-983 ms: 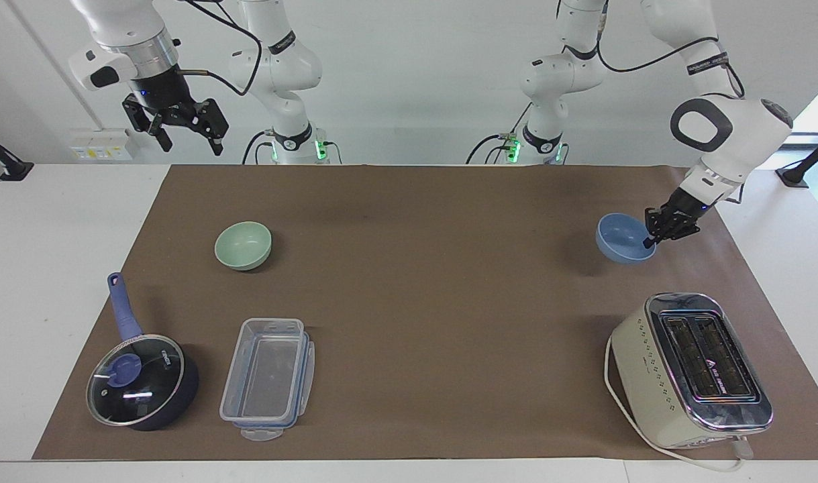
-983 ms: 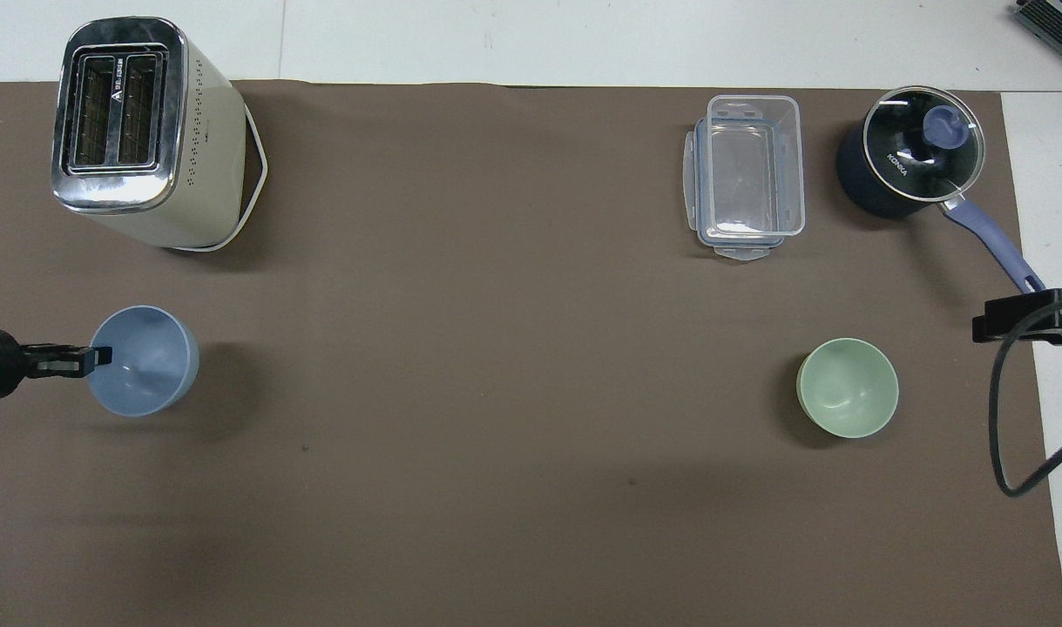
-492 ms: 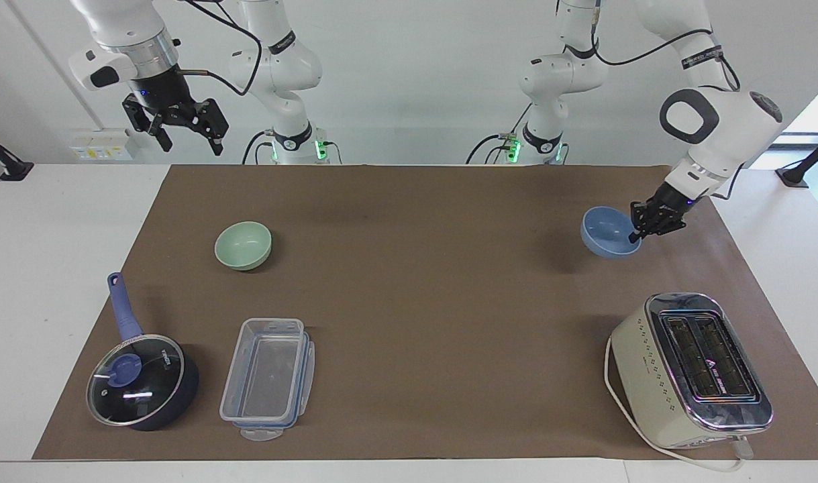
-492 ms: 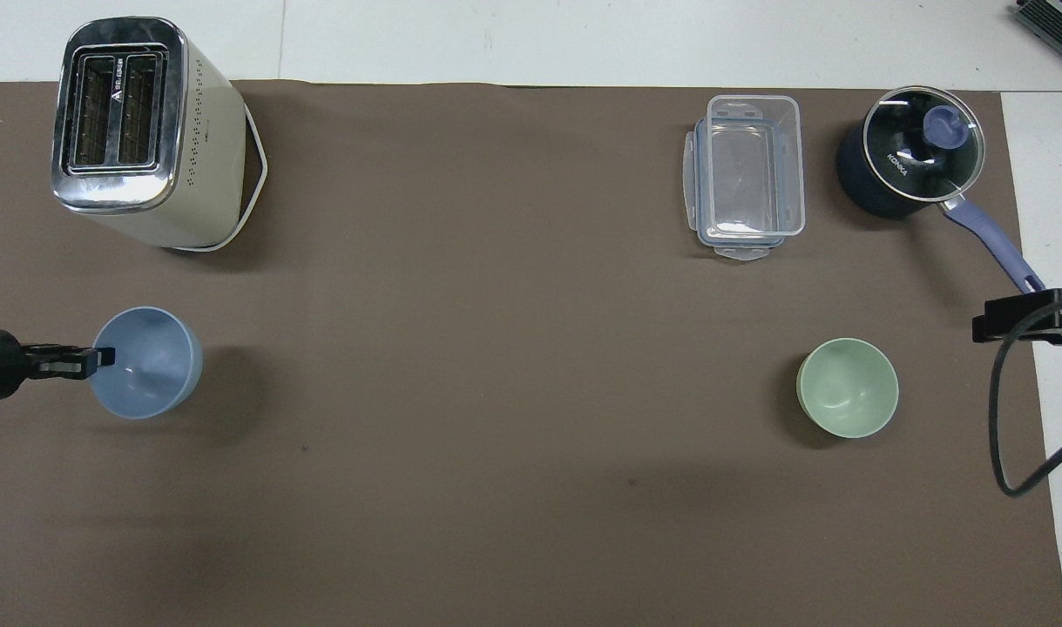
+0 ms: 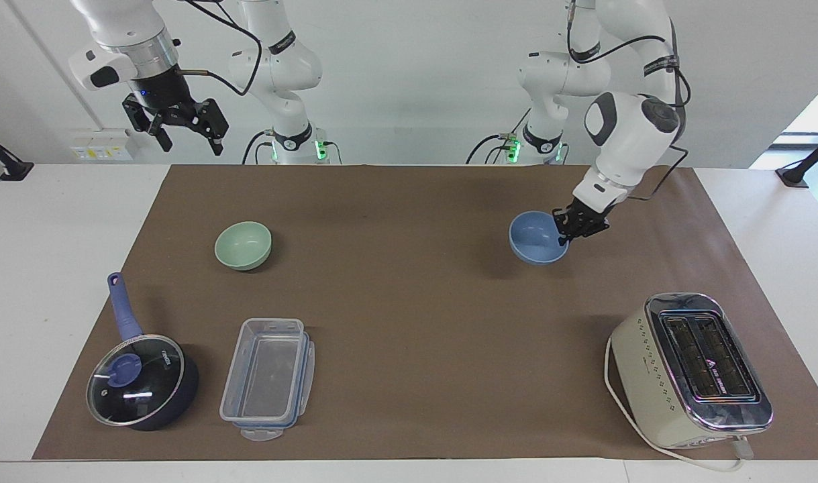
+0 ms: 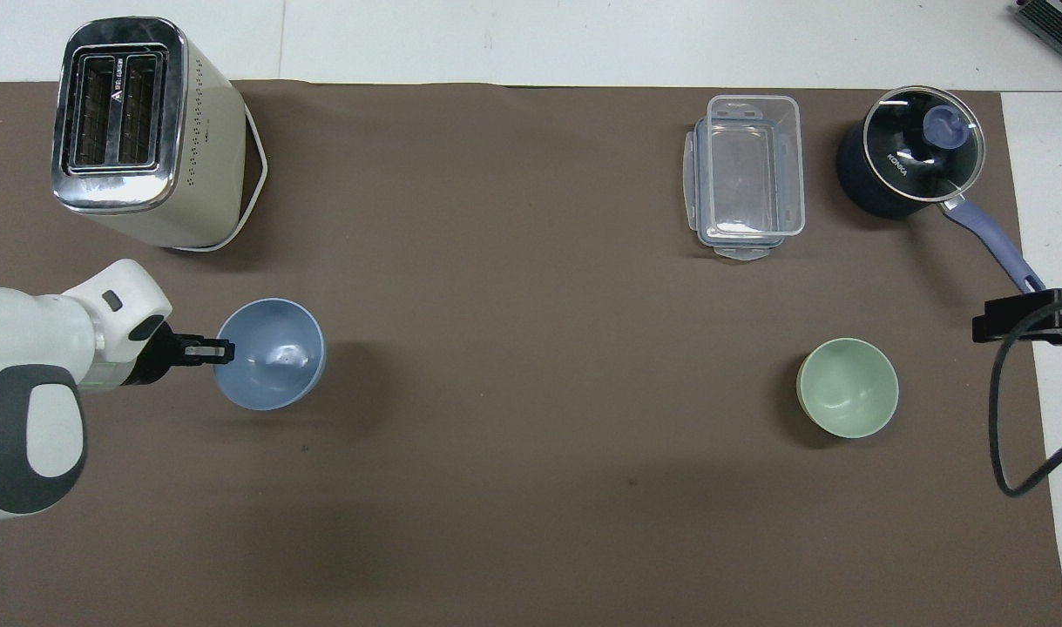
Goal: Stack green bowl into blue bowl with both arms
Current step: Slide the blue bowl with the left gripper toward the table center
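Gripping the rim of the blue bowl [image 5: 537, 237], the left gripper [image 5: 570, 236] holds it tilted and raised above the brown mat [image 5: 409, 315], one finger inside the wall and one outside. In the facing view the bowl has travelled from the left arm's end of the table toward the middle within the last second, its shadow sliding along beneath it. That suggests the carry to a central stacking spot is under way. The right gripper [image 5: 180, 127] waits high over the mat's short edge at the right arm's end, fingers spread and empty, unmoved. The green bowl [image 5: 243, 245] sits untouched toward the right arm's end.

From overhead, the left gripper [image 6: 210, 350] pinches the blue bowl [image 6: 271, 353] at its rim, now past the toaster [image 6: 138, 131], where earlier it hung close to the mat's edge. The green bowl [image 6: 848, 387] has not shifted, well apart from the blue one, nearer to the robots than the clear container [image 6: 747, 174] and saucepan [image 6: 909, 161].
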